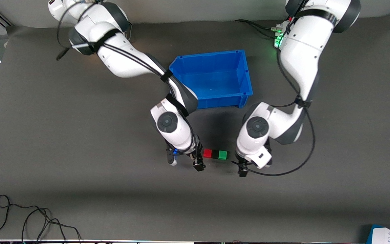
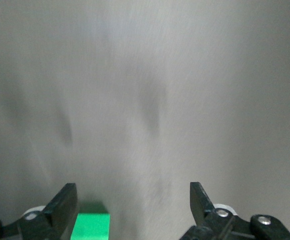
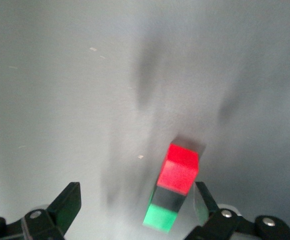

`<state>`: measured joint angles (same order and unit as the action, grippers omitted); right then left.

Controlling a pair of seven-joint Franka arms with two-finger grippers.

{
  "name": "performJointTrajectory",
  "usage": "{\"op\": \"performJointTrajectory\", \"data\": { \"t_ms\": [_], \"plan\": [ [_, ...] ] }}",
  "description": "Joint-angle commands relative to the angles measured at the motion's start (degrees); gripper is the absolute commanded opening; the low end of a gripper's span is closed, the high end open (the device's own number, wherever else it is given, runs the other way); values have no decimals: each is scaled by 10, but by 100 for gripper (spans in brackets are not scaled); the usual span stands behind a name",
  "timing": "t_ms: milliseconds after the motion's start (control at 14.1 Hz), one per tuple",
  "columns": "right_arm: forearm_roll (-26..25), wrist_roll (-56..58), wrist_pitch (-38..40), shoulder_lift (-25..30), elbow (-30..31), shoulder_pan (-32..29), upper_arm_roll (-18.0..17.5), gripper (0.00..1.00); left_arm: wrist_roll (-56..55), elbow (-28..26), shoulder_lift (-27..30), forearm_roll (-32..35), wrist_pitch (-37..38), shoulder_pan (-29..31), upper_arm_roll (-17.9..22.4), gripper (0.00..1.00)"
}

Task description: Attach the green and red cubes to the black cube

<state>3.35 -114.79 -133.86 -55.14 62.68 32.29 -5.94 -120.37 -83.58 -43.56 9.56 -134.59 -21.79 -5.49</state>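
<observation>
Grey mat holds red cube (image 1: 208, 153), black cube (image 1: 214, 153), green cube (image 1: 222, 155) joined; small, light, rigid, grip flat sides; my left gripper (image 1: 242, 166) and right gripper (image 1: 185, 162) both spread, empty

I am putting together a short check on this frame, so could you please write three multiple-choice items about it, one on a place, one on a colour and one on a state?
1. Where does the row of cubes lie?
A. In the blue bin
B. On the table mat, nearer the front camera than the blue bin
C. Held up in the right gripper

2. Which colour is the middle cube in the row?
A. Black
B. Red
C. Green

3. How do the two grippers stand?
A. Both shut on cubes
B. Only the left holds one
C. Both open, holding nothing

Key: 1 B, as the red cube, black cube and green cube rest on the table mat below the blue bin. 2 A, black sits between red and green. 3 C, the left gripper and right gripper flank the row with fingers apart.
</observation>
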Motion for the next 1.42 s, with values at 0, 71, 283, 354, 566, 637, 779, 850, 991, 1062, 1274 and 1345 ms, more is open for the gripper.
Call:
{"op": "performJointTrajectory", "data": {
  "t_ms": [0,71,283,354,566,637,779,850,991,1062,1274,1345],
  "plan": [
    [-9,54,72,120,93,-26,0,100,59,-7,56,11,73,32,0,100],
    [-7,97,117,136,92,-38,0,100,85,-8,72,9,93,50,0,100],
    [-7,186,252,198,90,-69,1,100,168,-10,120,5,144,95,-2,100],
    [-6,221,280,214,89,-79,1,100,197,-10,135,5,168,105,-3,100],
    [-5,362,336,287,143,-111,4,100,308,-9,195,-19,239,149,-5,100],
    [-6,413,338,325,177,-120,8,100,348,-9,217,-31,269,167,-3,100],
    [-6,477,338,397,242,-125,40,100,432,-9,256,-35,330,206,-5,100],
    [-6,522,338,426,268,-125,53,100,471,-7,267,-36,344,215,-2,100],
    [-6,603,338,481,313,-125,78,100,530,-7,286,-36,352,238,-2,100],
    [-6,646,337,510,338,-124,93,100,564,-5,294,-36,366,244,-1,100],
    [-6,826,350,550,359,-127,142,100,695,50,305,-36,467,278,-1,100],
    [-6,879,372,551,352,-137,152,100,744,79,304,-38,504,289,-1,100]
  ]
}}
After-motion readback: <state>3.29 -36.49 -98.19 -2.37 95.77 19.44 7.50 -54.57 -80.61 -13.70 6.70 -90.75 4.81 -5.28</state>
